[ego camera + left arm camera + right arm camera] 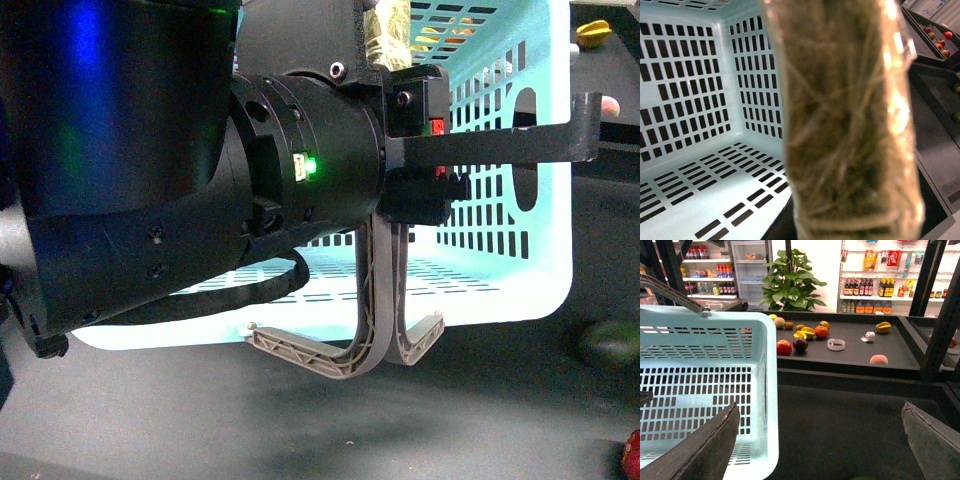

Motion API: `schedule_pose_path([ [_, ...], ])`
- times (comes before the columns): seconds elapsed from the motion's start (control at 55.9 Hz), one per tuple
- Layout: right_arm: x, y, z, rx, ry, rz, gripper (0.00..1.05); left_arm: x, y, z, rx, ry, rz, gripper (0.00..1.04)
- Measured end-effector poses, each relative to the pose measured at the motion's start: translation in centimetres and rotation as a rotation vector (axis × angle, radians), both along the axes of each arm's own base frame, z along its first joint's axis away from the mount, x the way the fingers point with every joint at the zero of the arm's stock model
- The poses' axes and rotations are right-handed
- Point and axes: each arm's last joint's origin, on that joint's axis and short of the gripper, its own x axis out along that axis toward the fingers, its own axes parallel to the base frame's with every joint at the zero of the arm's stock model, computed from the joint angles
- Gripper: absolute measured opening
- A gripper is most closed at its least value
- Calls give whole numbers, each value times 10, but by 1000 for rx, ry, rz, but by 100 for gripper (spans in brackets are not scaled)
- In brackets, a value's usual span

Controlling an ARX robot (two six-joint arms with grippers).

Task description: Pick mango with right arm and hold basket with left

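Observation:
The turquoise basket point(520, 200) stands on the dark table, and its two grey-brown handles point(375, 310) are held up together over it. My left gripper point(440, 172) is shut on the basket's handles. The taped handle point(850, 125) fills the left wrist view, blurred, with the basket's inside point(700, 100) behind it. My right gripper point(820, 450) is open and empty over bare dark table beside the basket's wall point(767, 390). A yellow oval fruit point(808, 332) lies among fruit on the far shelf. The front view shows a dark green fruit, likely the mango, right of the basket.
A dark green fruit point(610, 343) lies right of the basket, and a starfruit point(593, 33) lies behind it. The far shelf point(855, 352) holds apples, a peach point(879, 359) and a tape roll point(836, 344). A black post point(945, 325) stands to one side.

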Motion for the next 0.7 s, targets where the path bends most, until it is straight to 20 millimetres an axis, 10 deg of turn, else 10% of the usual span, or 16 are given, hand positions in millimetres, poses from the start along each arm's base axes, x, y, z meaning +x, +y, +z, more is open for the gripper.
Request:
schedule_pose_path([
  [0.697, 30, -23, -13, 5, 215, -191, 96, 0, -1, 0, -1, -1, -5, 4],
])
